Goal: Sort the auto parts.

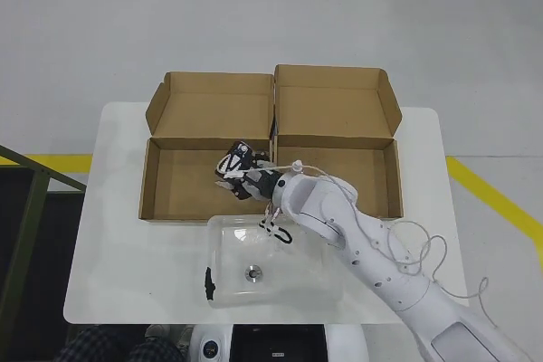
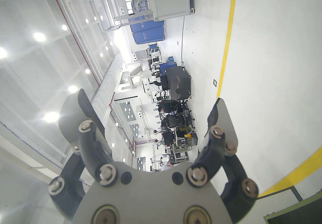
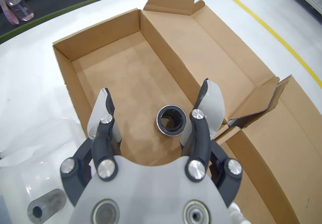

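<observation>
**Right claw spread wide over the left box, ring loose beneath it**

My right claw (image 3: 156,88) hangs wide open with nothing in it, and there's the ring (image 3: 171,120): a short black round sleeve with a bright metal rim and a hollow middle, lying on the plain brown cardboard floor of the left box (image 1: 147,181). It sits in line with the gap between my fingers (image 3: 212,99), closer to the one on the right box (image 1: 394,185) side, touching neither. In the top view I'm at frame centre, over the left box's right end. Below centre, the clear plastic tray (image 1: 219,258) holds a dull grey metal cylinder (image 1: 252,271) with a bore, plus a black part (image 1: 208,283) at its left edge. My left claw (image 2: 151,99) is spread wide too, empty.
</observation>
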Robot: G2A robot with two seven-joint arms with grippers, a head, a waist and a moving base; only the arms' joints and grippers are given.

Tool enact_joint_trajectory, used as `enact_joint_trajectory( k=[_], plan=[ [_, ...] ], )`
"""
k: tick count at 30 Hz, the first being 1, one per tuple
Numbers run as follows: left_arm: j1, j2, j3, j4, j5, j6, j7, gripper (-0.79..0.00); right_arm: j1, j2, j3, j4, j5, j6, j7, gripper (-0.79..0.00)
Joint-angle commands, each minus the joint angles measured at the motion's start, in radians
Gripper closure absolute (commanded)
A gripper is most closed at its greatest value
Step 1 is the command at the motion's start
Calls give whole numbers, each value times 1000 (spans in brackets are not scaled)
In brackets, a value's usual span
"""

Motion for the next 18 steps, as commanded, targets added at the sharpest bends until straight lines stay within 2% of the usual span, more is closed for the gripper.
enact_joint_trajectory(
  k=[1,5,18],
  plan=[
    [0,0,0,0,0,0,0,-785,-27,7,10,-49,-6,-25,16,-646],
    [0,0,0,0,0,0,0,-785,-91,22,28,-141,-18,-88,36,-717],
    [0,0,0,0,0,0,0,-785,-289,77,109,-333,-42,-289,107,-723]
  ],
)
